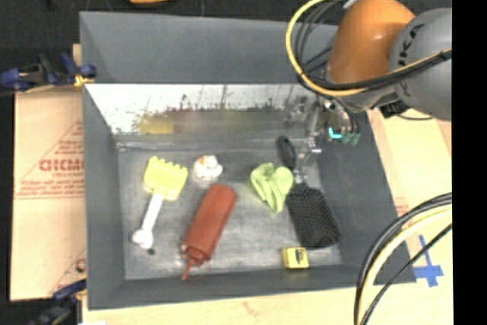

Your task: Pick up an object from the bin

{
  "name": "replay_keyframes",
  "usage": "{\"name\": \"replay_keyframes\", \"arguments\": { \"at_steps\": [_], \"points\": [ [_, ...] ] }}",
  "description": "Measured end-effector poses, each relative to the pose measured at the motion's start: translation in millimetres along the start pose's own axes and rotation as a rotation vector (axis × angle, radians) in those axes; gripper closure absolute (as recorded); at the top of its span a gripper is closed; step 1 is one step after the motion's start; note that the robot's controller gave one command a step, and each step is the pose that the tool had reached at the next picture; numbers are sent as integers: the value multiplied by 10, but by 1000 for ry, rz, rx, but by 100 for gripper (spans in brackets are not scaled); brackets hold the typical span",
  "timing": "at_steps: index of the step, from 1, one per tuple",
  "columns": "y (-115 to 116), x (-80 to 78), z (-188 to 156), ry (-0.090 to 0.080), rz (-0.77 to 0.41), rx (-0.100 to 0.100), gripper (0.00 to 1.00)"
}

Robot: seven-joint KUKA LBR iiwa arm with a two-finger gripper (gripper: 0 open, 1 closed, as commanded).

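The arm point(430, 49) is grey with dark lettering on its side, and a smooth, rounded orange cover point(369, 38) caps its wrist. Yellow and black cables point(291, 49) loop round the cover. The gripper point(300, 156) is grey metal, with a small teal light point(333, 135) beside it

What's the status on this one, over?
Pincer low at right of bin. Nearest it: green crumpled thing, black mesh pad. Red squeeze bottle lies apart, leftward.

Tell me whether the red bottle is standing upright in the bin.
No, the red bottle lies flat on its side on the floor of the bin, nozzle pointing toward the near left corner.
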State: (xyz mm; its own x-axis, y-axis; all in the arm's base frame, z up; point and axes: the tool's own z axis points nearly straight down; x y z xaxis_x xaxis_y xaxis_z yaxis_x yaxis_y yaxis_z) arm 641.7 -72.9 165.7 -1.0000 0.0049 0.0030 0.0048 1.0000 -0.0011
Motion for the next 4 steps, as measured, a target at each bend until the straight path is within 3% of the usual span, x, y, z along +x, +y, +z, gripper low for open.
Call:
{"name": "replay_keyframes", "arguments": {
  "at_steps": [1,2,3,4],
  "points": [
    [0,-19,-49,-8,-1,1,0],
    [14,-21,894,-15,-623,5,100],
    [15,-21,894,-15,-623,5,100],
    [175,340,86,-9,-991,1,100]
  ]
}}
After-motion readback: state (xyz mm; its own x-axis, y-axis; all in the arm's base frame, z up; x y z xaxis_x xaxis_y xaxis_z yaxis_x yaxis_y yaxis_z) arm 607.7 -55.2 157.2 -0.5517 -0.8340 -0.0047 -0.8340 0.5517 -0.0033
